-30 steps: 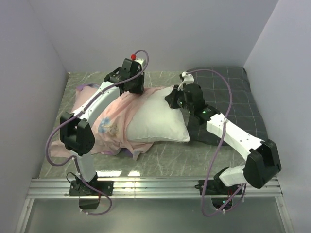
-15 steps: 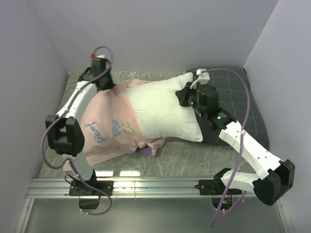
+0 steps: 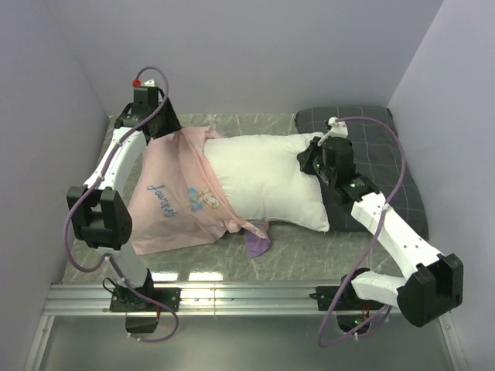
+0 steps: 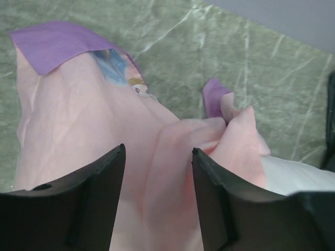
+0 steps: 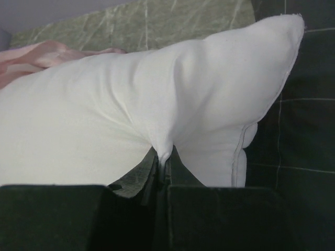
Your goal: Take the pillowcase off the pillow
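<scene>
The white pillow (image 3: 267,178) lies across the middle of the table. My right gripper (image 3: 313,158) is shut on a pinch of its fabric near the right end; in the right wrist view the cloth is bunched between the closed jaws (image 5: 165,157). The pink pillowcase (image 3: 174,201) lies spread on the left, printed side up, and still overlaps the pillow's left end. My left gripper (image 3: 157,130) hovers at its far edge. Its jaws stand open (image 4: 158,149) above the pink fabric (image 4: 78,120), with nothing between them. A corner of the pillow (image 4: 298,178) shows at the right.
A dark grey checked pillow (image 3: 371,154) lies at the back right, partly under the white pillow and my right arm. A purple flap of the case (image 3: 257,244) sticks out near the front. Walls close in on the left, back and right.
My left gripper has opened and let go of the pillowcase, which is still raised in a fold near the jaws. The right arm has pulled the pillow further right, baring more of it.
</scene>
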You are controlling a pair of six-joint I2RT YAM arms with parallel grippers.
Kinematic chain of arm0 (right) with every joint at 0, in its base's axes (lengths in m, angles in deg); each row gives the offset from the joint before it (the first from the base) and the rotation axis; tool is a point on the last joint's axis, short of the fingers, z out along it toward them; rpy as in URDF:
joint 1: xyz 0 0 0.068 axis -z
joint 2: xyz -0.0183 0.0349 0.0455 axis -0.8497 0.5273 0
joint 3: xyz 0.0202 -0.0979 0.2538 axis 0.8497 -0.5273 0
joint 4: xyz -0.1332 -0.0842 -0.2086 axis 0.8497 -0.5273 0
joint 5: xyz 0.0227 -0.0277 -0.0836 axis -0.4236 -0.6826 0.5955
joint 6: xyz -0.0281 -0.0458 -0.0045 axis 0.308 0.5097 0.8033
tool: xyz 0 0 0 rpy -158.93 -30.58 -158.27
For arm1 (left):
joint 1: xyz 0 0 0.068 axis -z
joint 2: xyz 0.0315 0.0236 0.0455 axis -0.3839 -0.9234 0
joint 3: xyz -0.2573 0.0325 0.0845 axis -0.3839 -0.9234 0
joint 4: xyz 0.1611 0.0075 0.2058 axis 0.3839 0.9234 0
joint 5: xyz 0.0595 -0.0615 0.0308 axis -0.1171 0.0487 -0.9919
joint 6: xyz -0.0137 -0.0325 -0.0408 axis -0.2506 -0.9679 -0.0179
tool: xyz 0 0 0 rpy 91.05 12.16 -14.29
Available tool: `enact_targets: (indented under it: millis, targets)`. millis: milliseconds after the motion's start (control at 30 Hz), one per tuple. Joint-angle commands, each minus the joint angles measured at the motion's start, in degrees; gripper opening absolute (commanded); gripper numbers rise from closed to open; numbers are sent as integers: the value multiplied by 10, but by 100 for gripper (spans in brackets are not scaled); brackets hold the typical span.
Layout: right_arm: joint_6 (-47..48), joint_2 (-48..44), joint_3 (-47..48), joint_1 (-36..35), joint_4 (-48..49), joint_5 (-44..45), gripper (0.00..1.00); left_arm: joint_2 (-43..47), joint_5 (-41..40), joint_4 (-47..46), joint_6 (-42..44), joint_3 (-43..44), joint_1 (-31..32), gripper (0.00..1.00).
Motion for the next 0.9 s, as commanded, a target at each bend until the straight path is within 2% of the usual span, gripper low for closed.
enact_targets:
  millis: [0,67,200,233,333,367,400,467,567,700,867]
  targets:
    - [-5,11,-4,11,43,25,0,65,-39,-40,19,26,24,61]
    - [-4,18,-7,12,45,19,0,108,-43,-34,20,6,41,67]
    - [4,28,-3,9,39,-8,17,186,-131,-11,21,-60,129,70]
    - [5,29,-1,6,39,-15,20,202,-137,-12,12,-101,142,71]
    - [15,36,13,-10,25,-17,35,281,-158,-19,-23,-196,185,72]
    - [17,35,17,-14,21,-12,44,324,-156,-26,-33,-224,204,73]
    - [20,34,19,-18,13,-9,49,346,-156,-33,-43,-276,216,73]
    - [23,27,25,-22,3,-1,61,404,-153,-35,-79,-325,249,73]
    - [31,15,34,-27,-9,10,71,463,-151,-44,-122,-410,294,74]
    - [50,-3,51,-52,-29,36,78,495,-170,-52,-161,-489,341,76]
    - [99,-21,68,-122,-53,88,83,478,-170,-110,-187,-543,353,77]
